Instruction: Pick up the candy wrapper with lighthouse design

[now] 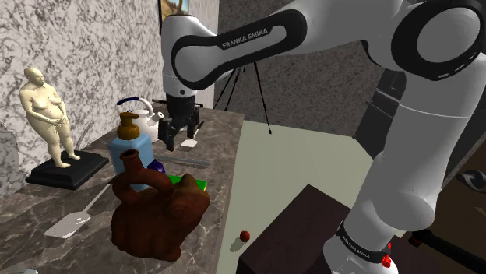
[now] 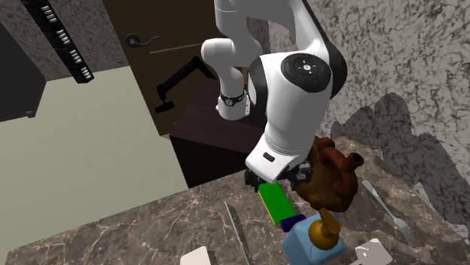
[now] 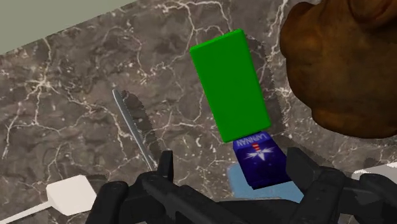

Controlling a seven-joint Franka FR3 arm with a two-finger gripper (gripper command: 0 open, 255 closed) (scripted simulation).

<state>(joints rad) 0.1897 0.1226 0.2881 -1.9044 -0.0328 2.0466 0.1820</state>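
Note:
The candy wrapper (image 3: 259, 159) is a small dark blue packet with a red and white lighthouse printed on it. It lies flat on the dark marble counter (image 3: 57, 95), end to end with a green box (image 3: 229, 83). My gripper (image 3: 235, 175) hangs above the counter, open, with the wrapper just ahead of its spread fingers and nearer one of them. Nothing is held. In the shoulder view the gripper (image 1: 177, 134) hangs behind the blue wrapper (image 1: 158, 166). In the second exterior view the gripper (image 2: 277, 179) is over the green box (image 2: 274, 199), and the wrapper (image 2: 290, 222) peeks out beside it.
A brown clay jug (image 1: 160, 214) stands close beside the green box. A blue soap bottle (image 1: 131, 148) stands by the wrapper. A knife (image 3: 133, 130) and a white spatula (image 3: 63, 194) lie on the counter. A figurine (image 1: 51, 117) and a kettle (image 1: 144, 113) stand by the wall.

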